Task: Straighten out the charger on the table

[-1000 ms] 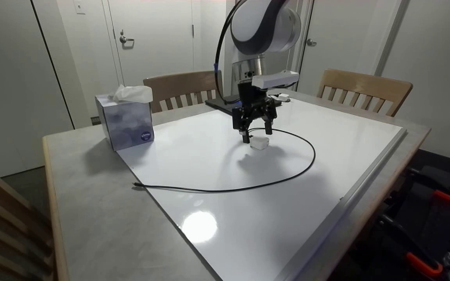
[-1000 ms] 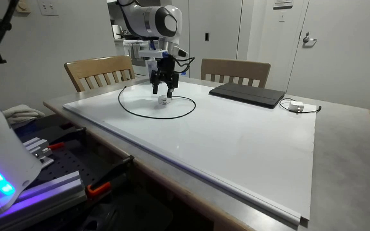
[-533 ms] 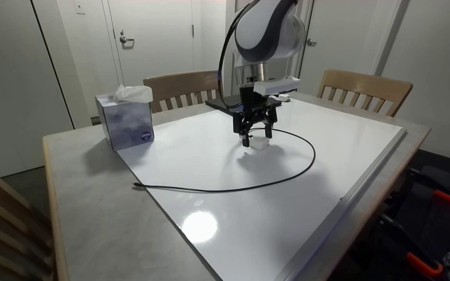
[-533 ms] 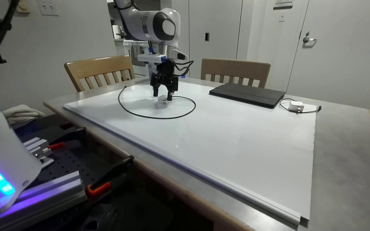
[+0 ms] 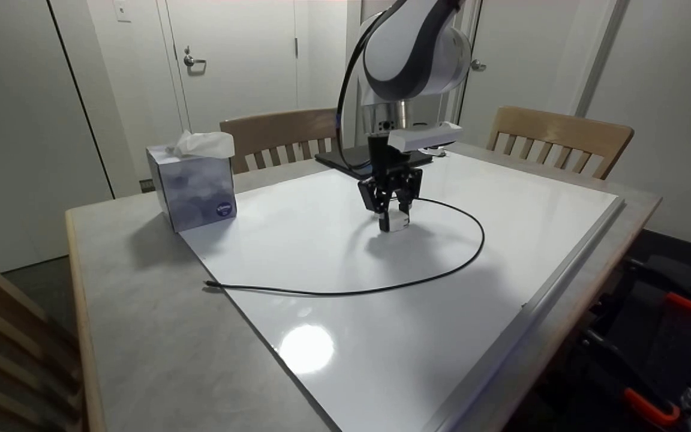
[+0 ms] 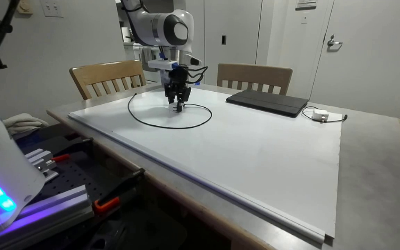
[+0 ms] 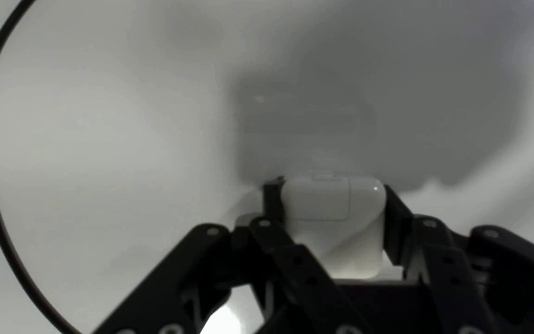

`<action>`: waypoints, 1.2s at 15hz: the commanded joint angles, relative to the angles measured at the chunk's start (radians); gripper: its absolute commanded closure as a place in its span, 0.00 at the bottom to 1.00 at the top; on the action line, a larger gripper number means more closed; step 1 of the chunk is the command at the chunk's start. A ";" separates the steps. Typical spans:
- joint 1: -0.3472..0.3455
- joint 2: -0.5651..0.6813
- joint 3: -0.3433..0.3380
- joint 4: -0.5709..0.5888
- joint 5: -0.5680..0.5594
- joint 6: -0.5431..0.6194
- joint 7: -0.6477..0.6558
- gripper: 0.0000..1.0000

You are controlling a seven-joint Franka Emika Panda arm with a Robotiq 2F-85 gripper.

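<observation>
The charger's white plug block (image 7: 322, 232) stands on the table's glossy white top (image 5: 297, 246), caught between the two black fingers of my gripper (image 7: 332, 206). In the wrist view both pads (image 7: 394, 222) press against its sides. Its black cable (image 5: 345, 294) curves away in a wide loop, and its tip (image 5: 210, 283) rests on the grey border at the white top's edge. In an exterior view the same loop of cable (image 6: 177, 128) lies flat around the gripper (image 6: 176, 107). The spot where cable meets block is hidden behind the gripper.
A tissue box (image 5: 195, 189) stands at one table corner. A flat dark slab (image 6: 267, 101) lies at an edge, beside another white block (image 6: 320, 115) with a short black cable. Wooden chairs (image 6: 255, 74) surround the table, and a raised metal rail (image 6: 221, 191) borders the white top.
My gripper has come down around the plug block, and its fingers have moved together onto it. The block has turned slightly. The cable's loop looks the same.
</observation>
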 commanded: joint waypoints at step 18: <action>0.075 0.001 -0.074 0.047 0.087 0.096 0.370 0.74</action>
